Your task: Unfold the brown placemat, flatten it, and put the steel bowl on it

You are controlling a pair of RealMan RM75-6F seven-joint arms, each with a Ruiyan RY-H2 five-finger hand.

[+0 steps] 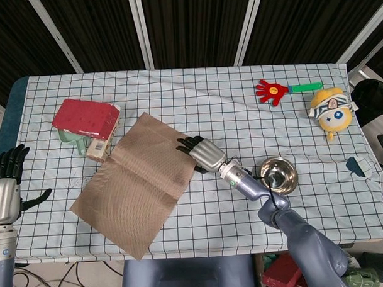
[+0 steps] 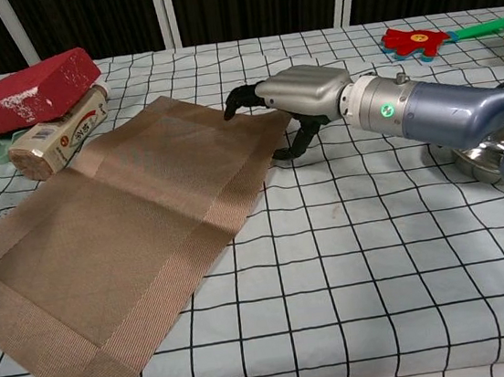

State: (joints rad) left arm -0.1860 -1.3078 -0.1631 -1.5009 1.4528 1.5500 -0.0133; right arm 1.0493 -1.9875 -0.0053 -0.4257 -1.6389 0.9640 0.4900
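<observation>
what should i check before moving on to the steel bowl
1. Brown placemat unfolded: ok, it lies opened out with only a centre crease showing.
2. Placemat flat: cannot tell, the corner under the right hand is hidden.
3. Right hand free to leave: cannot tell, its fingers are held over the mat's right corner and the thumb reaches down by the mat's edge.
4. Steel bowl reachable: ok, it sits upright on the cloth beside the right forearm.
5. Landing area on the mat: ok, nothing lies on its middle.
6. Left hand out of the way: ok, it is off the table's left edge, holding nothing.
</observation>
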